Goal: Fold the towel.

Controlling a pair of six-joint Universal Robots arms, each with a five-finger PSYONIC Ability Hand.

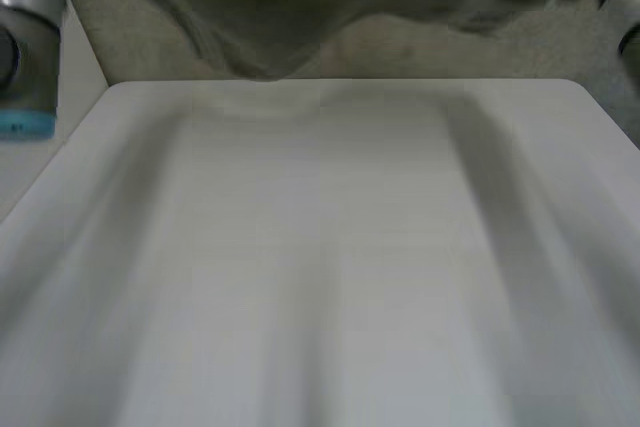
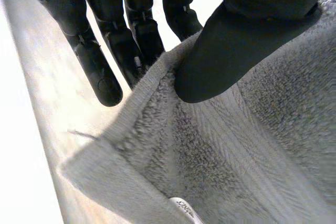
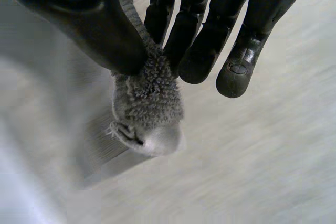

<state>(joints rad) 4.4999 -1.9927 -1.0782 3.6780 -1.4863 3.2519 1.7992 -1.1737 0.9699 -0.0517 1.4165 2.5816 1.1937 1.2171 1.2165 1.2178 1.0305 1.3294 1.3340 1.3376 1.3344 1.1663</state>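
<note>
left hand [image 2: 231, 51] pinches the towel [image 2: 236, 150] edge between thumb and fingers; right hand [image 3: 94, 24] pinches a corner likewise

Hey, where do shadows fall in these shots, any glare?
Head view: soft shadow bands cross the table below the lifted towel, no glare. Right wrist view: the towel corner in the right hand shades the table. Left wrist view: the towel's folds below the left hand lie shaded.

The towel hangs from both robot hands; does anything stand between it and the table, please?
Nothing visible does. The left robot hand and right robot hand each pinch the towel, and the white table below shows nothing on it.
</note>
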